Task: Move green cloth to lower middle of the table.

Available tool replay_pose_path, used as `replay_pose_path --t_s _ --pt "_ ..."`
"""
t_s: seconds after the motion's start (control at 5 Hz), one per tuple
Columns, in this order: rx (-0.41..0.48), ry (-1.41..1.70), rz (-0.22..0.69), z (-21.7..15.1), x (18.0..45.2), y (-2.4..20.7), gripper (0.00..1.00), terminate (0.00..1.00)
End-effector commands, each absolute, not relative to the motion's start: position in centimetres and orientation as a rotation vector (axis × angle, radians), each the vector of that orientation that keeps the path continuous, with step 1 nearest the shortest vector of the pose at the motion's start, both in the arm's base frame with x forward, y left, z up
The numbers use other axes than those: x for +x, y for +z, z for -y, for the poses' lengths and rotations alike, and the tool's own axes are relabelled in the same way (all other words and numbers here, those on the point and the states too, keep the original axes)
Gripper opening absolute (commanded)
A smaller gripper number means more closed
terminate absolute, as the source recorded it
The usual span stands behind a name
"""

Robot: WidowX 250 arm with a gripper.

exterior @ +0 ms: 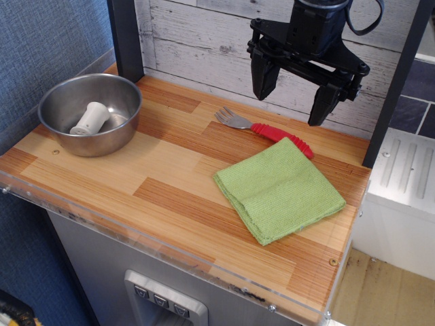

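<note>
The green cloth lies flat and folded on the right part of the wood-plank table, near its right edge. My gripper hangs open and empty in the air above the back of the table, up and behind the cloth, with its two black fingers spread wide. It touches nothing.
A fork with a red handle lies just behind the cloth, its handle end touching the cloth's far corner. A steel bowl holding a white object stands at the back left. A white plank wall and dark posts bound the back.
</note>
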State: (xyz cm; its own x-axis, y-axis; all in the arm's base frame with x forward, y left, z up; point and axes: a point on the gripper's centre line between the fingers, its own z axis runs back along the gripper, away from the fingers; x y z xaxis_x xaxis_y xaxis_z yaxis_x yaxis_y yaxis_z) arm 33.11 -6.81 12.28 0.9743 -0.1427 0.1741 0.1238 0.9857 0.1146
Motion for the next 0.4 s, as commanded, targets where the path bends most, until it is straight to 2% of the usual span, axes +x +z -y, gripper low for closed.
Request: replay_pose_path --t_s 0.0,0.2 --pt "0.103 -0.135 0.183 6.8 33.1 12.3 1.0 0.0" --pt "0.113 -0.143 0.149 6.7 32.9 10.5 1.0 0.0"
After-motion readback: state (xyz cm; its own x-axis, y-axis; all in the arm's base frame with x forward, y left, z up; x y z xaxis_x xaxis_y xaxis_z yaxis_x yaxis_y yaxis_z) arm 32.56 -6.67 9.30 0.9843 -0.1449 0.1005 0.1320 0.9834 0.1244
